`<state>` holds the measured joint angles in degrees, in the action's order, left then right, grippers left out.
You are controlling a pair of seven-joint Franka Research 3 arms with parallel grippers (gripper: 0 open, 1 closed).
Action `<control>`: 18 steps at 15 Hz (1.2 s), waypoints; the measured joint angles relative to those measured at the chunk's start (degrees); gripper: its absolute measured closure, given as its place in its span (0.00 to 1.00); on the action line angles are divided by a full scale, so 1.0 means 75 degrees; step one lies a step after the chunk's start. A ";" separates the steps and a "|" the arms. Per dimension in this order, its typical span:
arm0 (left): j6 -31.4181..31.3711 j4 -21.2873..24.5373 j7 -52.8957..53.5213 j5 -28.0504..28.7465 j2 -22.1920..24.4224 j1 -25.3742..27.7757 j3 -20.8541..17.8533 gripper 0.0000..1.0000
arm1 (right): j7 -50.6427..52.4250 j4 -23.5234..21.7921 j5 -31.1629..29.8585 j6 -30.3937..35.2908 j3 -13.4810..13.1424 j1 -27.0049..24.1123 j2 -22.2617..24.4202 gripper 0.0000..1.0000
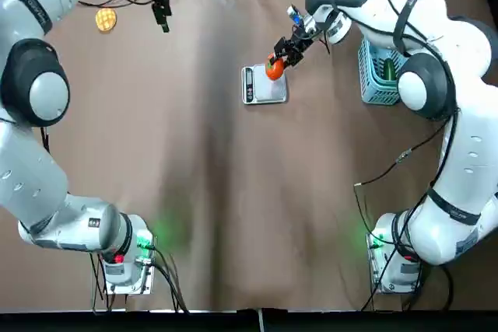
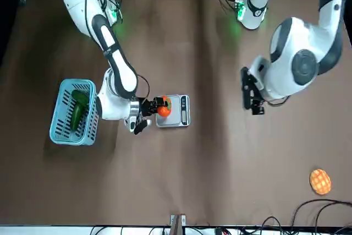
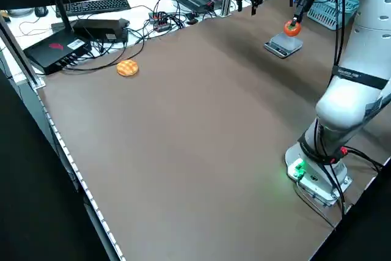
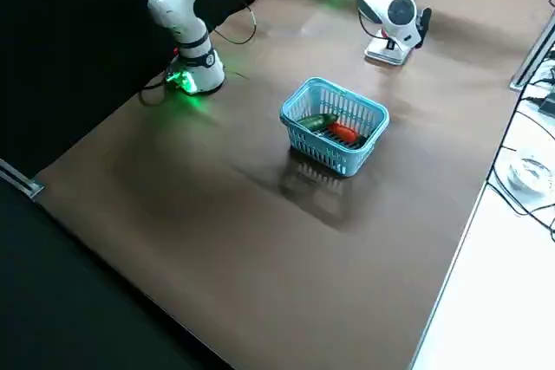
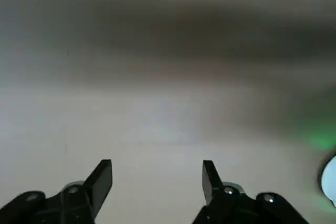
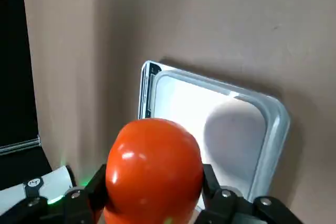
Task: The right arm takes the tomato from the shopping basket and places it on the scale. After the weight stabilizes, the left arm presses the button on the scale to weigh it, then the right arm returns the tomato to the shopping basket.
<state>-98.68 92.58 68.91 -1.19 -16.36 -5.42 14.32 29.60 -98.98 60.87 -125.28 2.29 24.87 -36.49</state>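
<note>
Right arm (image 1: 436,91) reaches in from right base, elbow raised, forearm angled toward bench middle. Right pincer (image 1: 282,56) tilted downward, fingers (image 6: 212,187) clamped on either side of held load. Left arm (image 1: 35,99) folded high over left bench side. Left pincer (image 1: 161,15) hangs at far edge, fingers (image 5: 102,179) spread apart, gripping nothing.

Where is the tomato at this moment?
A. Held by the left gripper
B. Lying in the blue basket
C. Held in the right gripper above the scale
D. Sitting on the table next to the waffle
C. The right gripper clamps the tomato between its fingers, just above the scale.
</note>
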 joint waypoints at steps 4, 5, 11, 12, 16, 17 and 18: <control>-0.0453 0.0165 -0.0724 0.0107 -0.0203 -0.0672 0.0037 0.42 | 0.0187 0.0014 0.0083 -0.0002 -0.0006 0.0017 -0.0226 0.27; -0.0471 0.0166 -0.0926 0.0274 -0.0255 -0.0816 0.0039 0.45 | 0.0197 0.0015 0.0085 -0.0002 -0.0006 0.0023 -0.0251 0.27; -0.0776 0.0167 -0.1875 0.0676 -0.0528 -0.1327 0.0041 0.88 | 0.0233 0.0109 0.0085 -0.0005 -0.0058 0.0032 -0.0268 0.26; -0.0953 0.0169 -0.1881 0.0677 -0.0583 -0.1352 0.0042 0.96 | 0.0257 0.0132 0.0085 -0.0005 -0.0079 0.0028 -0.0267 0.19; -0.1632 0.0172 -0.1863 0.0681 -0.0879 -0.1567 0.0047 0.99 | 0.0453 0.0173 0.0085 -0.0005 -0.0132 0.0014 -0.0268 0.00; -0.1851 0.0172 -0.1863 0.0681 -0.0977 -0.1656 0.0046 0.99 | 0.0474 0.0176 0.0085 -0.0005 -0.0146 0.0013 -0.0268 0.00; -0.2085 0.0175 -0.1879 0.0681 -0.1084 -0.1775 0.0048 0.99 | 0.0494 0.0179 0.0085 -0.0006 -0.0174 0.0009 -0.0268 0.00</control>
<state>-114.32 93.89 54.82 3.92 -24.49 -18.73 14.68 33.30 -97.64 61.51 -125.32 0.98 24.94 -38.50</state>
